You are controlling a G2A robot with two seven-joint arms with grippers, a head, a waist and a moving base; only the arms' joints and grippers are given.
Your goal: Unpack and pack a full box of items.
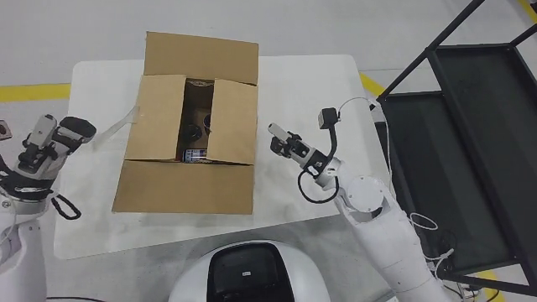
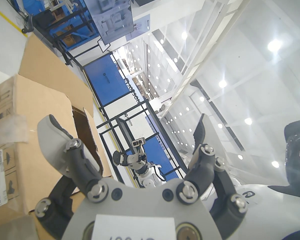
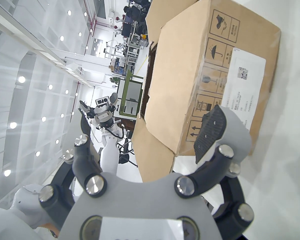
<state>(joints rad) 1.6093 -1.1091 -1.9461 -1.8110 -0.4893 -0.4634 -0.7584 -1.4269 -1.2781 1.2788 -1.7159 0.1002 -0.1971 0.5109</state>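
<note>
Brown cardboard box (image 1: 189,186) has at its left the left gripper (image 2: 126,128), fingers spread and empty; it stands in the middle of the white table (image 1: 310,92), flaps open (dark items (image 1: 198,126) inside); at right, the right gripper (image 3: 150,123), also spread.

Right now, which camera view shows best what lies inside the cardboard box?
The top view. It looks down through the gap between the flaps of the cardboard box and shows dark items inside. Both wrist views see the box from the side: outer walls, labels and raised flaps.
</note>
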